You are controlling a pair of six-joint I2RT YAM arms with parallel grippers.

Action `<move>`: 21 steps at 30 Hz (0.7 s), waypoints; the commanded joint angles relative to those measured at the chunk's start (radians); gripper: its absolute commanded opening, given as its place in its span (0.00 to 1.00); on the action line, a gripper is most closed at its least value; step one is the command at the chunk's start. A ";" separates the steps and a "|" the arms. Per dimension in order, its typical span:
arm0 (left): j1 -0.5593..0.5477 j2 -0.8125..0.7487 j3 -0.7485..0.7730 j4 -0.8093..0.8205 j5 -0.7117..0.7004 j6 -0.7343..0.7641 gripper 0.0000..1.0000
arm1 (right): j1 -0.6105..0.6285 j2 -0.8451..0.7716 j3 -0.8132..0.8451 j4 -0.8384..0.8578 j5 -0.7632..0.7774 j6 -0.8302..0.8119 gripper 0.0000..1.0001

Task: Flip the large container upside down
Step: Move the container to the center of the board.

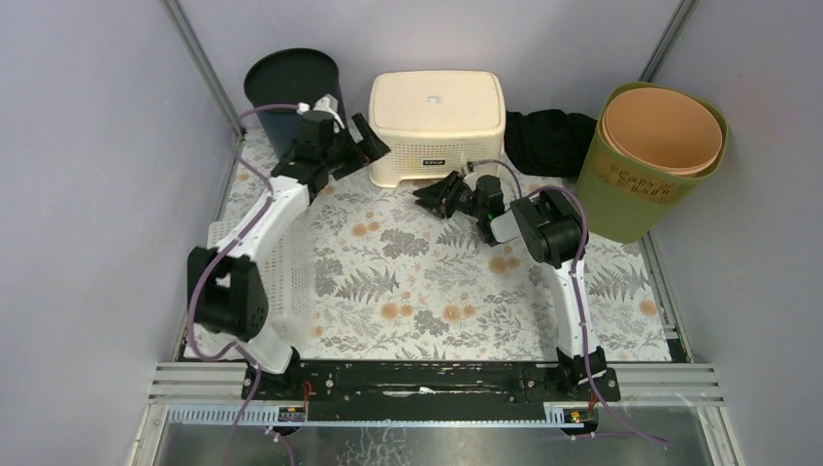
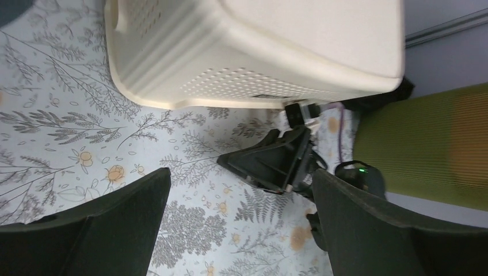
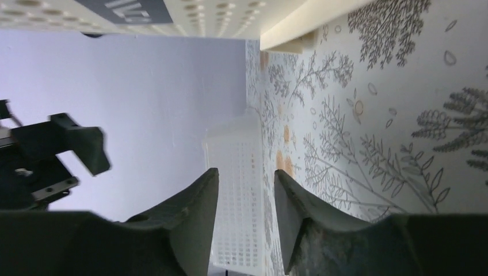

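Observation:
The large container [image 1: 437,121] is a cream perforated basket that stands bottom up at the back middle of the floral mat. It fills the top of the left wrist view [image 2: 259,46], and its rim shows at the top of the right wrist view [image 3: 172,17]. My left gripper [image 1: 367,146] is open and empty just off the container's left front corner, not touching it [image 2: 239,178]. My right gripper [image 1: 439,197] is open and empty, low over the mat just in front of the container's front edge [image 3: 246,175].
A black bin [image 1: 291,87] stands at the back left. A green bin [image 1: 652,184] with an orange bin [image 1: 663,126] inside stands at the back right. Black cloth [image 1: 548,139] lies beside the container. A flat white basket [image 1: 281,282] lies at the left.

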 commanded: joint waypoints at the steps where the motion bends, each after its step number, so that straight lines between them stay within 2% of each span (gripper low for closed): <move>1: 0.026 -0.171 0.046 -0.074 0.015 0.046 1.00 | -0.037 -0.092 0.024 -0.096 -0.070 -0.007 0.55; 3: 0.032 -0.228 0.081 -0.119 -0.001 0.065 1.00 | -0.037 -0.157 -0.027 -0.112 -0.093 -0.033 0.66; 10: 0.049 -0.349 0.179 -0.255 -0.039 0.113 1.00 | -0.037 -0.425 -0.214 -0.238 -0.143 -0.155 0.78; 12: 0.050 -0.376 0.175 -0.272 -0.043 0.120 1.00 | -0.037 -0.521 -0.253 -0.328 -0.145 -0.208 0.86; 13: 0.050 -0.389 0.168 -0.278 -0.047 0.122 1.00 | -0.038 -0.555 -0.260 -0.383 -0.145 -0.259 0.87; 21: 0.051 -0.530 0.062 -0.363 -0.030 0.145 1.00 | -0.033 -0.887 -0.280 -0.905 -0.100 -0.579 0.89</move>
